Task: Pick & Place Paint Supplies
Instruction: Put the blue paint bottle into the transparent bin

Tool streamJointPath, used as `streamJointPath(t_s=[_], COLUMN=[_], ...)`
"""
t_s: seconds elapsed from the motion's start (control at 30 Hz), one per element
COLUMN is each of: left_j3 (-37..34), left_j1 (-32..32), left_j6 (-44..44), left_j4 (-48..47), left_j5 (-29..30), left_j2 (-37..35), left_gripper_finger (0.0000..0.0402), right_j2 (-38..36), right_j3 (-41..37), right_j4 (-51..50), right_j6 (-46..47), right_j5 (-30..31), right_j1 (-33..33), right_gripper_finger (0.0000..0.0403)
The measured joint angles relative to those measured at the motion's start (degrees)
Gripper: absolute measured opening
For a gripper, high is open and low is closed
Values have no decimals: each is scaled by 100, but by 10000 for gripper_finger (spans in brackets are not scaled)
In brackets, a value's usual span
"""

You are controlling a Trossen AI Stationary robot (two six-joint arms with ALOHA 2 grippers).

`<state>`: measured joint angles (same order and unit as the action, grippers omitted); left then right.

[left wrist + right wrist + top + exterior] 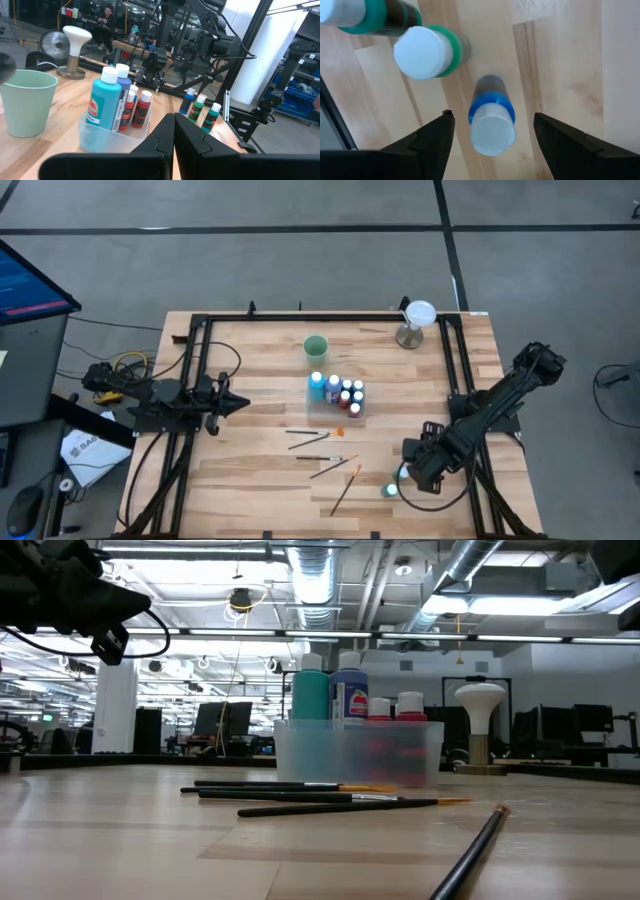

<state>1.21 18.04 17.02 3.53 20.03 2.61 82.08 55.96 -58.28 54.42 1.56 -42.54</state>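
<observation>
Right gripper (492, 131) poised straight above a small upright blue paint bottle (491, 120), fingers spread wide either side of its cap.

The bottle stands at the table's five o'clock edge, nearest the right arm; left gripper (173, 131), pressed together, waits at nine o'clock.

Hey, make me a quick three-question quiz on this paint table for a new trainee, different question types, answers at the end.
1. True or false: the right claw is shut on the blue paint bottle.
2. Multiple choice: the clear plastic tray holds A) paintbrushes, B) paint bottles, C) nothing.
3. Fill in: the left claw, waiting at the table's left side, is ____.

Key: 1 false, it stands open above the bottle. 2 B. 3 shut.
</observation>
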Motion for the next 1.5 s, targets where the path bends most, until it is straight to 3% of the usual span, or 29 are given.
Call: streamJointPath(t_s=[0.17,0.4,0.67,0.83,1.0,1.17,1.3,1.5], left_j3=[0,-2,-4,-4,-4,-4,-4,-4], left_j1=[0,0,0,0,0,0,0,0], left_j6=[0,-2,-2,-2,-2,-2,-2,-2], left_j4=[0,0,9,49,52,61,72,90], left_j5=[-2,-4,-7,-9,-11,-31,-28,-26], left_j2=[0,0,4,4,7,7,7,7], left_gripper_finger=[1,1,1,1,1,1,1,1], right_j2=[0,-7,-2,-176,-736,-1022,-708,433], right_j3=[-2,-2,49,348,772,1433,2088,3404], right_j4=[6,9,-25,-773,-1481,-2002,-2094,-2056], right_j6=[8,-45,-57,-130,-251,-678,-1655,-3027], right_j5=[0,2,0,39,340,632,651,651], right_j1=[-9,35,38,175,662,1554,2380,3140], right_gripper_finger=[220,105,107,107,107,107,107,107])
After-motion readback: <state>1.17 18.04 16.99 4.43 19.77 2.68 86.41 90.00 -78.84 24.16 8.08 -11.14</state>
